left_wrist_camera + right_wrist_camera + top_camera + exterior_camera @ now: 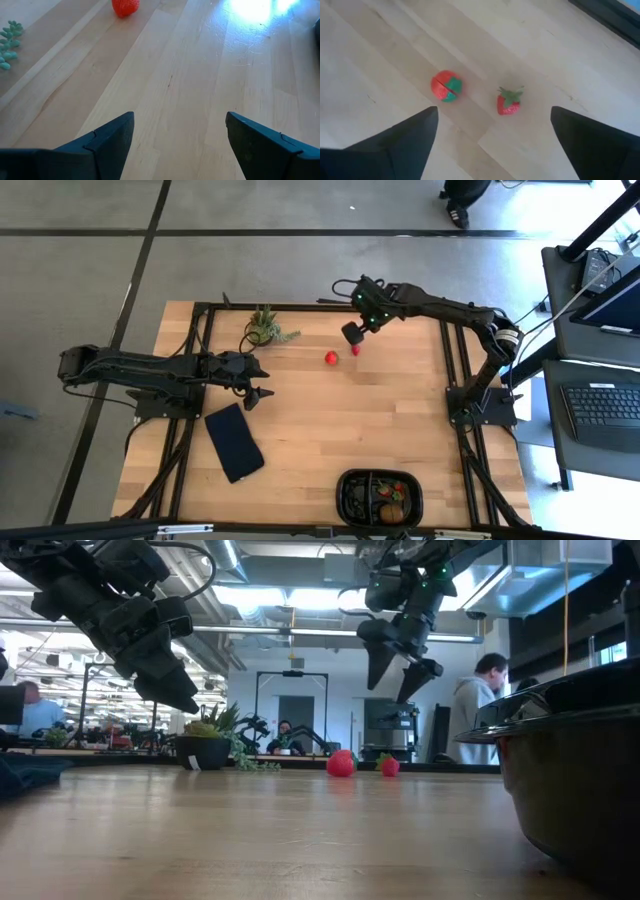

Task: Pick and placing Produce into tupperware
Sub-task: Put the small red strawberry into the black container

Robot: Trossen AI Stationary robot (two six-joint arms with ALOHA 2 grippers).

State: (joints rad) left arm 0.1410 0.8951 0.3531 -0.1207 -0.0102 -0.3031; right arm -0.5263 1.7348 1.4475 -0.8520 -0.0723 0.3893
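Nearest the front edge of the desk (300, 440) sits the black tupperware (380, 497), already holding a few pieces of produce, red and brown among them. Farther in on the left lies a flat dark slab (234, 442), and above it the left pincer (256, 394) waits, fingers spread, holding nothing. Well beyond, toward the far edge, two red pieces lie near each other on bare wood: a round one (446, 85) with a green patch and a strawberry (508, 103) with a leafy cap. The right pincer (492, 145) hangs above them, fingers wide apart and empty. Both pieces look small, light and hard like toy fruit, so likely to roll or skid; closing across the strawberry's body below the cap looks safest. A small potted plant (264, 328) stands to the left, clear of the reach, and nothing blocks the way back to the tupperware.
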